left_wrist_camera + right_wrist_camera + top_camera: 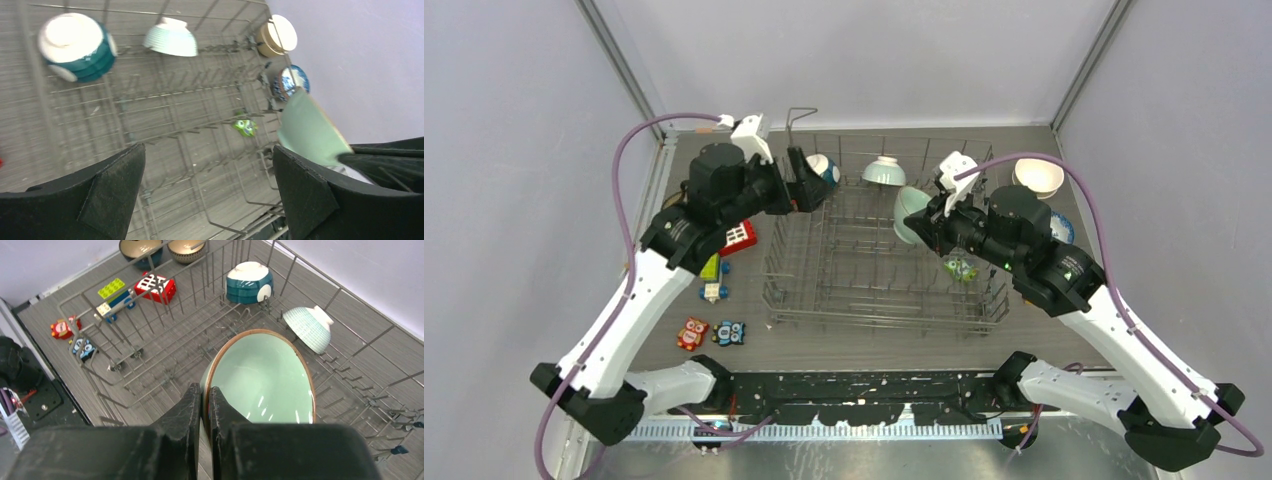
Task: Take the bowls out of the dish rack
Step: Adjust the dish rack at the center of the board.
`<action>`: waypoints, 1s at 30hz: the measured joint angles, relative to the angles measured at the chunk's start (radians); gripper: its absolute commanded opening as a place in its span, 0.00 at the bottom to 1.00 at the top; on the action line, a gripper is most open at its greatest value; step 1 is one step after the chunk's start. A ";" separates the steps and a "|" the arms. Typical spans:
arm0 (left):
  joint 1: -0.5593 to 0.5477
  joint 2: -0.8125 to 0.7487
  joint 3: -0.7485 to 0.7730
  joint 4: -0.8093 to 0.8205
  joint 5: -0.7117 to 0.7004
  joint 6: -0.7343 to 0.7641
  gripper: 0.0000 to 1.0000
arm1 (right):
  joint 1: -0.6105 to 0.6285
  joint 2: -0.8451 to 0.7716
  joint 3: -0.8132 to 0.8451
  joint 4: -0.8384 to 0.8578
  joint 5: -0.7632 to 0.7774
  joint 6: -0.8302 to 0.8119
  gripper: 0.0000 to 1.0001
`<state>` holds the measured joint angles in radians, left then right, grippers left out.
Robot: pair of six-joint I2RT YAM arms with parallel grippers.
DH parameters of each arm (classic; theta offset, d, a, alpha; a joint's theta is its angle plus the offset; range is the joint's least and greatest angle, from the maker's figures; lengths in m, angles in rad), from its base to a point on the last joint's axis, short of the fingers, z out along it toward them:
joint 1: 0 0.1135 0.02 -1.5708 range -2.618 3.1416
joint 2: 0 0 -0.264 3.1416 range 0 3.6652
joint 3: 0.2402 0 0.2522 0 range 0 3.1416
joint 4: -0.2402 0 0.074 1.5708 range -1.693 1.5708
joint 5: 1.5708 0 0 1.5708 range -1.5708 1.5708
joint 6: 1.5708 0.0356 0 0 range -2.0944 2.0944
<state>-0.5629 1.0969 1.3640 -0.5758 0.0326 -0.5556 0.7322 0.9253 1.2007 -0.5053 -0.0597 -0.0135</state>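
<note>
Unloading stood partway. Dish rack sat mid-table, most tines bare. Right gripper, jaws almost closed, pinched the rim of a green bowl, which tilted over the rack's right part and was not yet set down. Left gripper gaped wide and held nothing, hovering near the teal bowl in the far-left corner. A pale ribbed bowl also sat in the far row. Out on the table, right of the rack: cream bowl and blue-and-white bowl. Three bowls left to land, by my reckoning.
</note>
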 measured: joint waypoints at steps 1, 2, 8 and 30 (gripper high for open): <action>0.000 0.030 0.025 -0.004 0.040 -0.010 1.00 | 0.003 0.000 0.001 -0.006 -0.006 -0.012 0.01; 0.000 0.053 0.042 -0.004 0.070 -0.013 1.00 | 0.007 0.000 0.002 -0.014 -0.009 -0.022 0.01; 0.000 0.211 0.179 -0.032 0.284 -0.037 1.00 | 0.053 0.000 0.029 -0.089 -0.003 -0.093 0.01; -0.082 0.519 0.366 -0.172 0.587 -0.095 0.95 | 0.277 0.069 0.086 -0.230 0.188 -0.299 0.01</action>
<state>-0.6449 1.6161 1.7302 -0.7475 0.6201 -0.6506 1.0088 0.9943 1.2869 -0.7357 0.1280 -0.3122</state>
